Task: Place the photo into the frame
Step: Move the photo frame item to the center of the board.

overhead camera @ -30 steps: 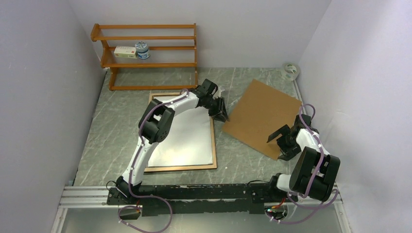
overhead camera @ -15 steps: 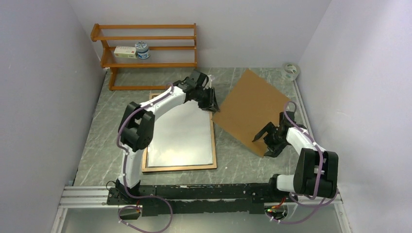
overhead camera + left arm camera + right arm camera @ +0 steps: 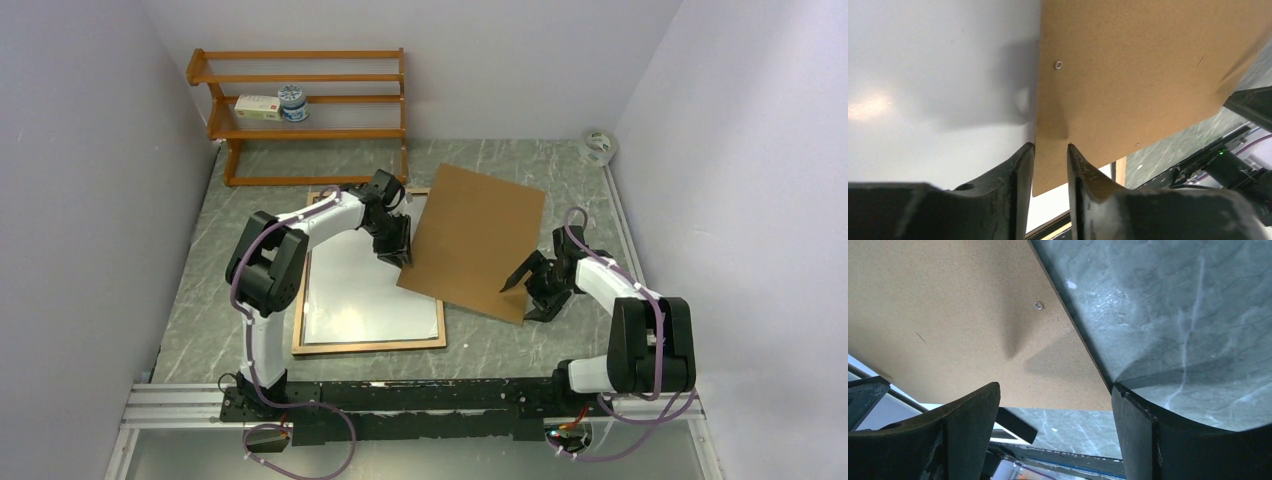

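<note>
Bench (image 3: 200, 300): grey-green marbled top, walled on 3 sides.
Frame (image 3: 370, 347): lies flat, back up, at 10 o'clock from the bench centre. Its light-brown wooden rim shows along the 6, 9 and 12 o'clock sides.
Photo (image 3: 360, 300): inside the frame, face down, with the plain white back up. Its 3 o'clock part is hidden under the board.
Backing board (image 3: 475, 235): a flat brown sheet, turned askew. It overlaps the frame's 3 o'clock side and reaches out over the bench toward 3 o'clock. The left wrist view shows its edge raised above the photo, casting a shadow there.
Eyelet (image 3: 1058, 64): a small metal ring set in the board near the 9 o'clock edge.
Left pincer (image 3: 400, 250): loosely around the board's 9 o'clock edge, with 1 finger on each side and only the sheet between them.
Right pincer (image 3: 522, 300): at the board's 5 o'clock corner, jaws spread wide. The corner sits between the 2 fingers and neither face is pinched.
Shelf rack (image 3: 310, 133): orange-brown, against the far wall at 11 o'clock, almost touching the frame.
On the rack: a small white box (image 3: 257, 107) and a round tin (image 3: 293, 102), side by side.
Tape roll (image 3: 598, 147): at 2 o'clock, by the right wall.
</note>
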Controlling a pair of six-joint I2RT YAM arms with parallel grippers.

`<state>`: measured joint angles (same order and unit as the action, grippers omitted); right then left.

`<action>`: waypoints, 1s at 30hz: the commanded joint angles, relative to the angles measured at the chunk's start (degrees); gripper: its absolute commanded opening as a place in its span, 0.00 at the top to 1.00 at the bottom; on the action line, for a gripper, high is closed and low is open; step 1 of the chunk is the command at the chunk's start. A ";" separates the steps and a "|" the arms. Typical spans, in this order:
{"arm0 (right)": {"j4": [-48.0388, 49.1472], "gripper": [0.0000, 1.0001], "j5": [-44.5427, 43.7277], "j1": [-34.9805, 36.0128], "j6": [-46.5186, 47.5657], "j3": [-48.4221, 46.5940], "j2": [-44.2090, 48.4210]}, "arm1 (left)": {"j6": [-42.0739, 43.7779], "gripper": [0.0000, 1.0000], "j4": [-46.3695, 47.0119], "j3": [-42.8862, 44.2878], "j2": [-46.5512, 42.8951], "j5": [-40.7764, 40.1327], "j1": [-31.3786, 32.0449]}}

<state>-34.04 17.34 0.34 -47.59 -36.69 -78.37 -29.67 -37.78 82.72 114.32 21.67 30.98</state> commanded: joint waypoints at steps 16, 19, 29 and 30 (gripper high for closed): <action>7.12 0.16 -0.79 2.03 -0.57 1.69 -4.31 | 2.04 0.43 -0.67 -0.11 -1.13 9.61 -1.37; 7.55 0.16 -0.35 2.03 -0.48 1.84 -4.51 | 0.30 0.46 1.41 -1.31 -0.81 14.95 -2.76; 8.49 0.16 0.39 2.00 -0.57 2.14 -5.21 | -3.58 0.42 8.37 -5.14 0.33 29.18 -5.77; 8.61 0.16 0.45 2.02 -0.59 2.17 -5.22 | -4.07 0.44 9.18 -5.67 0.37 30.03 -5.99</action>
<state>-31.48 20.75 1.63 -49.06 -37.01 -80.40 -29.82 -34.50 78.46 114.10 37.89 24.58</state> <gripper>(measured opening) 0.842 0.585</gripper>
